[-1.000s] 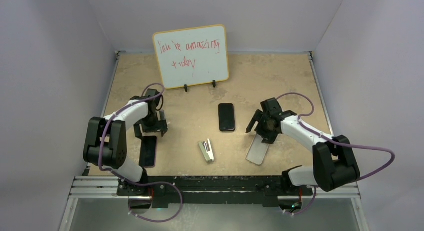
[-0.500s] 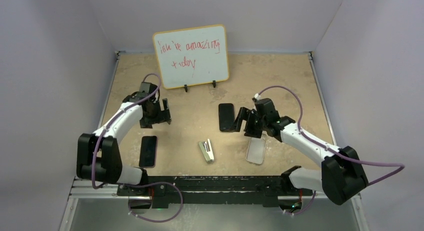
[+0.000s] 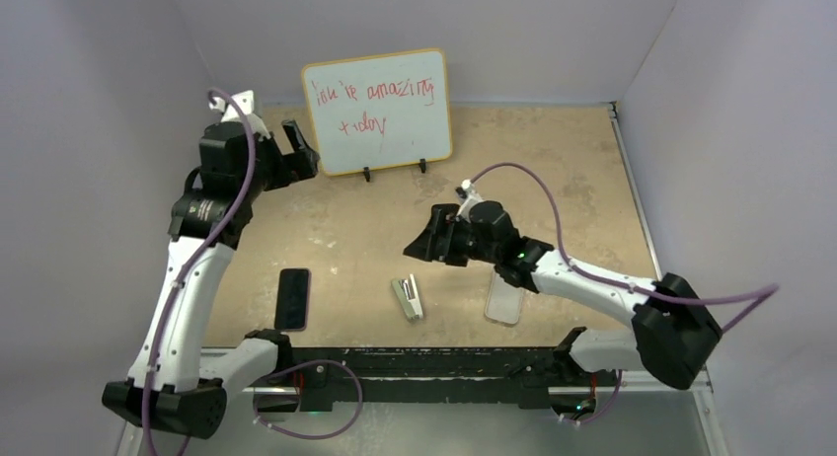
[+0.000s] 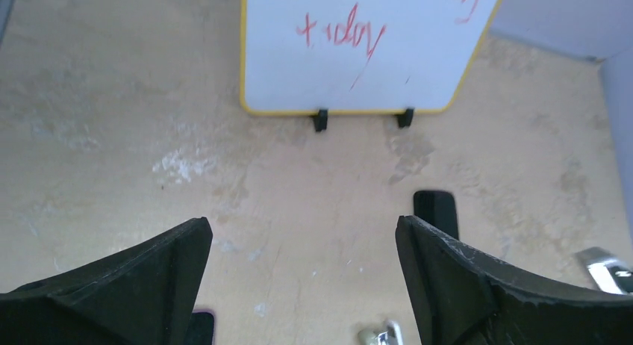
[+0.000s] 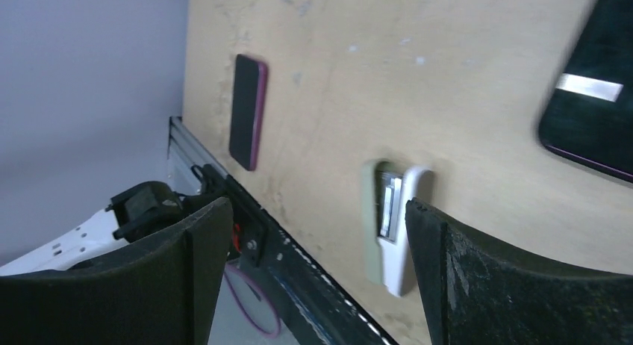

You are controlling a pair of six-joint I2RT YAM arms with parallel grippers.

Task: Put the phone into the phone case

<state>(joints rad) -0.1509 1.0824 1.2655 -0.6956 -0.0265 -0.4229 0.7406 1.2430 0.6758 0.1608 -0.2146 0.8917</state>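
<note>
Overhead arrangement: translucent whitish soft phone case [image 3: 503, 306] lies flat at lower centre-right, its upper end hidden under the right arm, to the right of a small grey stapler [image 3: 408, 298]. Right gripper [image 5: 317, 210], fingers spread and empty, hangs at frame centre; the black glossy phone [image 5: 590, 128] fills its wrist view's upper right. Left gripper [image 4: 302, 229], likewise spread, hangs at upper left beside the yellow-framed whiteboard [image 3: 377, 111].

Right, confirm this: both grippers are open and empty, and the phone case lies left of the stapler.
Wrong on one point: in the top external view the phone case lies right of the stapler, not left. The left gripper and right gripper are open and empty.
</note>
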